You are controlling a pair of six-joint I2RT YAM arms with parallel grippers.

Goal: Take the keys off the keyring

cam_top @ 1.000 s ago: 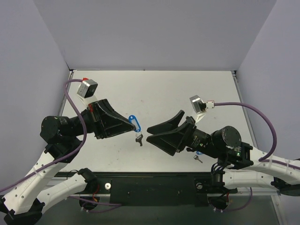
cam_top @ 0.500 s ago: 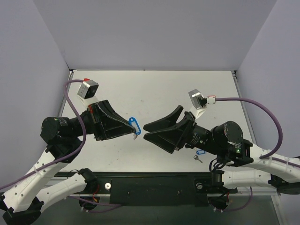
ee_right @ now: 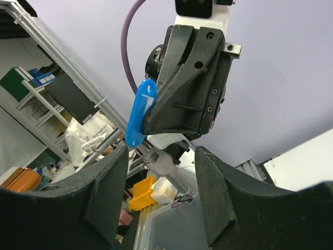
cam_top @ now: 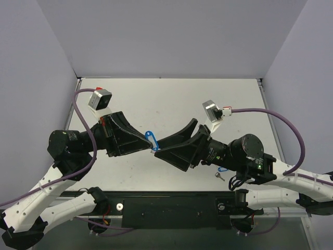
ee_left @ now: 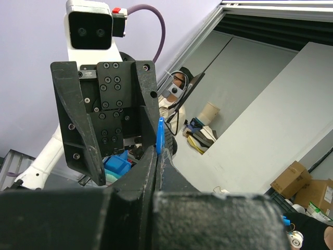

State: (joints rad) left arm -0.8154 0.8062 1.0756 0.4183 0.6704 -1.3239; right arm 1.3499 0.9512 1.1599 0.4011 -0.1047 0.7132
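My left gripper [cam_top: 145,141] is shut on a blue plastic tag [cam_top: 150,139] and holds it above the table. In the left wrist view the tag [ee_left: 159,134] sticks up edge-on from the closed fingertips. In the right wrist view the tag [ee_right: 140,112] hangs from the left gripper [ee_right: 187,88]. A thin wire keyring [ee_right: 144,155] and a small silver key [ee_right: 165,162] dangle below the tag. My right gripper [cam_top: 157,148] is open, and its fingers [ee_right: 106,177] stand on either side of the key without touching it. A second key [cam_top: 218,175] with a blue tag [cam_top: 222,169] lies on the table under my right arm.
The white table [cam_top: 171,99] is walled by lilac panels at the back and sides. A black rail [cam_top: 171,205] runs along the near edge between the arm bases. The two grippers meet tip to tip just left of the table's middle.
My right gripper has moved left and closed the gap to the tag, so the hanging key now sits between its open fingers. My left gripper has barely moved, still holding the tag.
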